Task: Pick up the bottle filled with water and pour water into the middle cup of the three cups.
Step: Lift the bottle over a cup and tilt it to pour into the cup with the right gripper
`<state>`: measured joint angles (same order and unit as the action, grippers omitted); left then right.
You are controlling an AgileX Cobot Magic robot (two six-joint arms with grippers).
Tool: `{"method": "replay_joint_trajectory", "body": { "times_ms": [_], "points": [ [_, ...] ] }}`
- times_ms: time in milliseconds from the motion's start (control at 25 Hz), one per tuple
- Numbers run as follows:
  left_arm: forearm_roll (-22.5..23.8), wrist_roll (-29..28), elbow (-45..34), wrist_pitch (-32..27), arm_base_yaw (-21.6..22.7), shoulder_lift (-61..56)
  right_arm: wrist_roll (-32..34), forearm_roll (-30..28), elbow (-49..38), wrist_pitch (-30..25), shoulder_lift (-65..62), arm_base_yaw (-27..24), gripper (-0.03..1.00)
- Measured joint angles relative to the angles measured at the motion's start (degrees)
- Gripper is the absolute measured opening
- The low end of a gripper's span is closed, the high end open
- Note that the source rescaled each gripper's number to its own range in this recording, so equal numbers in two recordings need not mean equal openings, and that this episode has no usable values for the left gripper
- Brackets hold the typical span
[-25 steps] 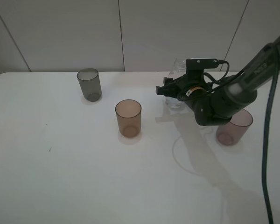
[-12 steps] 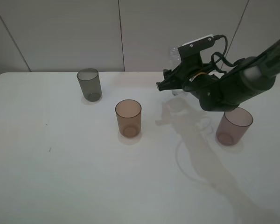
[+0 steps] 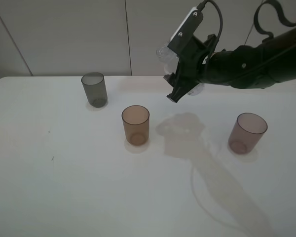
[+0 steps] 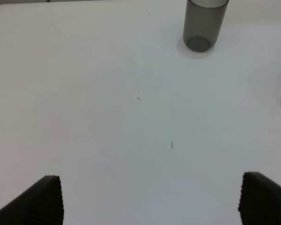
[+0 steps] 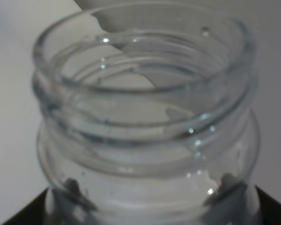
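- The pickup looks done: the bottle [image 3: 164,53] hangs clear of the surface [image 3: 64,173], upper centre of the high frame, gripped by the right jaws at the end of the right arm [image 3: 246,64].
- The right jaws are closed on the bottle's body. In the right wrist view the open threaded neck [image 5: 145,117] fills the frame, and the dark jaw tips show only at the two lower corners.
- The bottle leans, with its mouth toward the upper left of the high frame. You cannot read the water level from either view.
- The middle cup [image 3: 135,125] stands upright at centre left of the high frame, below and left of the bottle, which is near it but not over it. No stream is visible, and I see no water in the cup.
- The grey cup [image 3: 94,89] stands at upper left and the pink cup [image 3: 246,133] at right, both upright and well apart from the bottle.
- The left jaws are spread wide and hold nothing. Their tips sit in the lower corners of the left wrist view, above bare surface.
- What is left, as I judge it: bring the mouth over the middle cup, tip further, and pour.
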<state>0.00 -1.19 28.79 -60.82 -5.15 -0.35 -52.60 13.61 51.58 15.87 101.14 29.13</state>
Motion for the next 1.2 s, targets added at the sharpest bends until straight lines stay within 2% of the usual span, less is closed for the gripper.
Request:
{"method": "replay_joint_trajectory", "body": {
  "times_ms": [120,280,440,760,1200],
  "points": [
    [0.00,0.00,0.00,0.00,0.00,0.00,-8.37,1.01,-1.59,2.27,-1.78,2.82,0.02],
    [0.00,0.00,0.00,0.00,0.00,0.00,-20.16,7.65,-4.67,5.05,-2.20,5.47,0.02],
    [0.00,0.00,0.00,0.00,0.00,0.00,-27.16,11.91,-6.79,6.89,-2.20,6.19,0.02],
    [0.00,0.00,0.00,0.00,0.00,0.00,-30.66,11.81,-8.22,12.41,-2.24,9.51,0.02],
    [0.00,0.00,0.00,0.00,0.00,0.00,-34.43,11.58,-8.22,17.68,2.44,9.60,0.02]
  ]
}}
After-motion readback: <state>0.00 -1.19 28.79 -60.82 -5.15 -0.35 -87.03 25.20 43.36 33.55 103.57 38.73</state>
